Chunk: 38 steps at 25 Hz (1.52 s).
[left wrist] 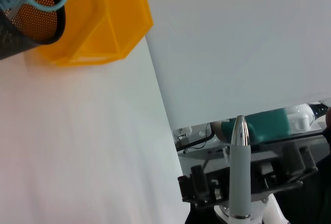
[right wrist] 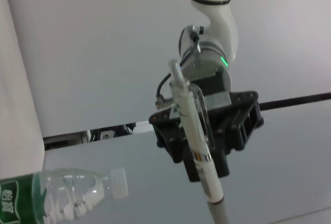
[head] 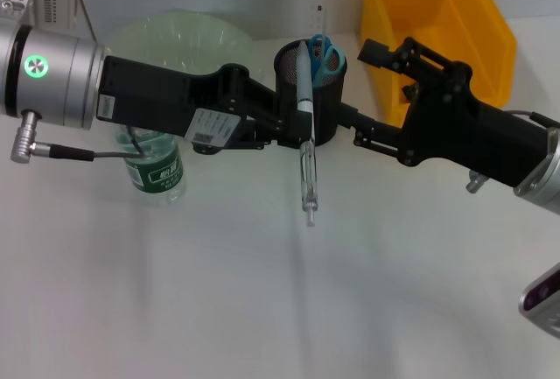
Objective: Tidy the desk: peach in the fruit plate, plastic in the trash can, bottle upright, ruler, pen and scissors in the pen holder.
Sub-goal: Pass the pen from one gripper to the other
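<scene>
The left pincer (head: 302, 129) is clamped on the slim silver-grey ballpoint pen with a clip (head: 305, 134), holding it near its middle in the air, just in front of the black metal mesh cylindrical pen holder (head: 328, 103); in the head view the pen runs lengthwise toward the camera, its grey end up by the holder's rim and its clear end out over the plain white bench (head: 262, 291). The right pincer (head: 346, 125) reaches in from the other side, close to the pen and beside the holder, and it stands wide open. The small scissors with blue loop handles (head: 325, 57) stand in the pen holder. Behind and to the right is the bright yellow rectangular plastic trash can (head: 472, 20). The small clear plastic water bottle with a green label (head: 156, 169) stands upright under the left arm, near the wide pale green translucent fruit plate with a wavy rim (head: 188, 38).
</scene>
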Tool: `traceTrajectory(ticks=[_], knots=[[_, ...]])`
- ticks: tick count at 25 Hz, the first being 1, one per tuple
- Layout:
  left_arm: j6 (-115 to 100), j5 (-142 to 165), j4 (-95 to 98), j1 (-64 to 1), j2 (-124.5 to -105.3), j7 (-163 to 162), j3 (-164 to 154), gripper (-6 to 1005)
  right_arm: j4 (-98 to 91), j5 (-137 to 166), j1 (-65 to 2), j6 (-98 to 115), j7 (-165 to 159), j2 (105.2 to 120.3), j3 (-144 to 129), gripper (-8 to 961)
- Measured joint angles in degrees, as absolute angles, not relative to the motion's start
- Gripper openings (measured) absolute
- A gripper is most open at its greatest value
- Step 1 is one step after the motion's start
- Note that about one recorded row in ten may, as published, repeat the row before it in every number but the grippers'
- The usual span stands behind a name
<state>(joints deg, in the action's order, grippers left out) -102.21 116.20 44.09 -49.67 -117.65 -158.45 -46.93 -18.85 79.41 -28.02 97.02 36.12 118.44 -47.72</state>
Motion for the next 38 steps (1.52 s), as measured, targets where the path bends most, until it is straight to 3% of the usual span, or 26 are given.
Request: traceTrajectory(ticks=[38], knots=[[-103.69, 117.53, 42.61, -49.75, -117.07, -158.79, -47.81, 145, -18.30, 79.56, -29.00, 98.27, 37.97, 118.67, -50.08, 759]])
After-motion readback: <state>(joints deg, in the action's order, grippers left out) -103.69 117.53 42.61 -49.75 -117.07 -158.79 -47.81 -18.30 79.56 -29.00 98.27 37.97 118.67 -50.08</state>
